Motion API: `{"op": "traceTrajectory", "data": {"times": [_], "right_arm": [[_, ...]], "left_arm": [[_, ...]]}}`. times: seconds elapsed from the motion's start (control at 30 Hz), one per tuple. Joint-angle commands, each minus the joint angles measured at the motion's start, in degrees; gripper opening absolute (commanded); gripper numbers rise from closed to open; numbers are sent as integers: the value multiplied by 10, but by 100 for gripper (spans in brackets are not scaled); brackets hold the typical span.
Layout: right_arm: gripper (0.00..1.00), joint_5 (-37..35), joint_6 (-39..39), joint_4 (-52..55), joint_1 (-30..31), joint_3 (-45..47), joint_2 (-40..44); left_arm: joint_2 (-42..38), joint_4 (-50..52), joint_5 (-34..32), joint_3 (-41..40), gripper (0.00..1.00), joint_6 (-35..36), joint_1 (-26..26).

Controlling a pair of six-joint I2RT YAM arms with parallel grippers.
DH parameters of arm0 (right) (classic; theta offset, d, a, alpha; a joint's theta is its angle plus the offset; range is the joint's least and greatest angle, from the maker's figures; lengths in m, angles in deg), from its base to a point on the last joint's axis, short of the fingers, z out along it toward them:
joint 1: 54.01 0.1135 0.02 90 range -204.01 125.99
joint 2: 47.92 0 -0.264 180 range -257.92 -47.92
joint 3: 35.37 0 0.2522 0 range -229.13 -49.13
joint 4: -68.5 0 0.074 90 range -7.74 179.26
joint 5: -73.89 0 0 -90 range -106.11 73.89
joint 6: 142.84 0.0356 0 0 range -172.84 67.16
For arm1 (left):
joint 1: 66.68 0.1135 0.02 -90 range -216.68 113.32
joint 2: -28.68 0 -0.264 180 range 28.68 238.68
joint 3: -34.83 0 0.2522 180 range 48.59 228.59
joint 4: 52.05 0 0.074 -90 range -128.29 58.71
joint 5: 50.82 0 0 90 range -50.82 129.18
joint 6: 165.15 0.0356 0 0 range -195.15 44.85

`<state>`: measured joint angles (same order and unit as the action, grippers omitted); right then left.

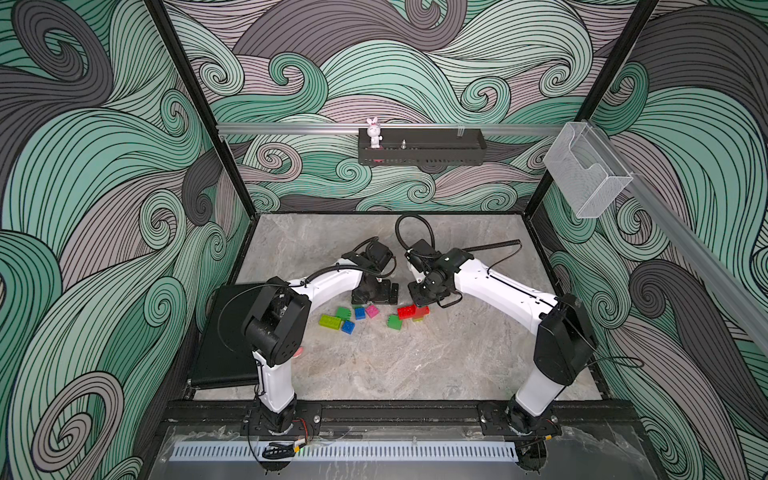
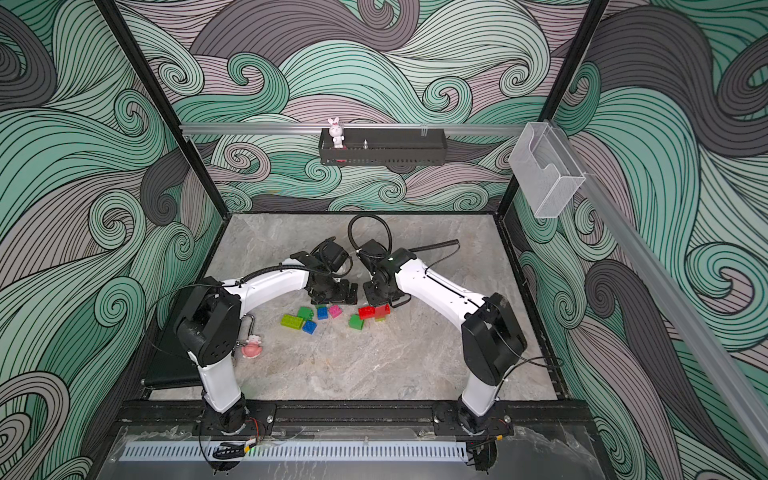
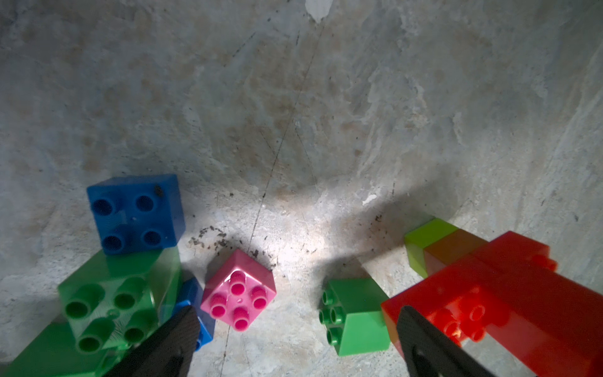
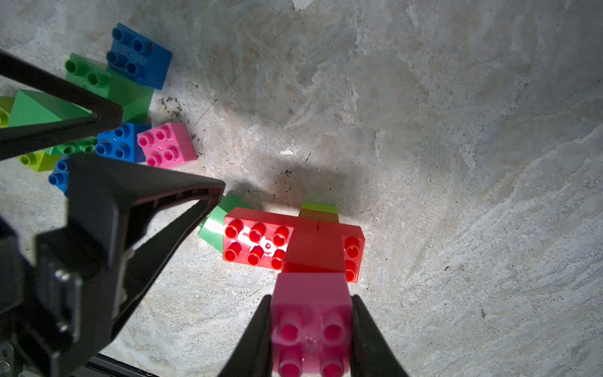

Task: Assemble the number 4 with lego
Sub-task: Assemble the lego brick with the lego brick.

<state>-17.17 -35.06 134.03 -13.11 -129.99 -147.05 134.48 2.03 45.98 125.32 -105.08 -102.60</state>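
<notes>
In a top view, bricks (image 1: 330, 321) are lying on the tabletop (image 1: 415, 365) close by both crowded arms (image 1: 332, 282), so a clash is being risked. In the left wrist view, the left fingers (image 3: 176, 339) are being held spread, empty. In the right wrist view, a pink brick (image 4: 311, 313) is being pinched by the right fingers (image 4: 257, 339) above red bricks (image 4: 254, 241), which could be getting shoved askew.

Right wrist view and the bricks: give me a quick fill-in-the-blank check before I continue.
1. The right gripper is shut on a brick coloured ___.
2. The left gripper holds nothing; its jaws stand ___.
3. The loose pink brick on the table shows ___ studs on top.
4. In the right wrist view, the long brick just beyond the held one is ___.
Missing words: pink; open; four; red.
</notes>
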Motion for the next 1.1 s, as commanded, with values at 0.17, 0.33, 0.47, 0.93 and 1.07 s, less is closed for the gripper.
{"op": "traceTrajectory", "data": {"times": [0.17,0.33,0.47,0.93,1.07], "right_arm": [[0,-3,15,35,0,-22,-5],[0,-9,26,36,0,-22,4],[0,-17,34,39,0,-26,8],[0,-23,85,47,17,-31,11],[0,-32,88,47,17,-33,3]], "left_arm": [[-13,17,-9,-9,99,8,2],[-10,16,2,-7,99,8,3],[-13,17,2,-5,99,6,3],[-15,15,9,-10,98,4,3],[-16,14,9,-12,99,3,3]]}}
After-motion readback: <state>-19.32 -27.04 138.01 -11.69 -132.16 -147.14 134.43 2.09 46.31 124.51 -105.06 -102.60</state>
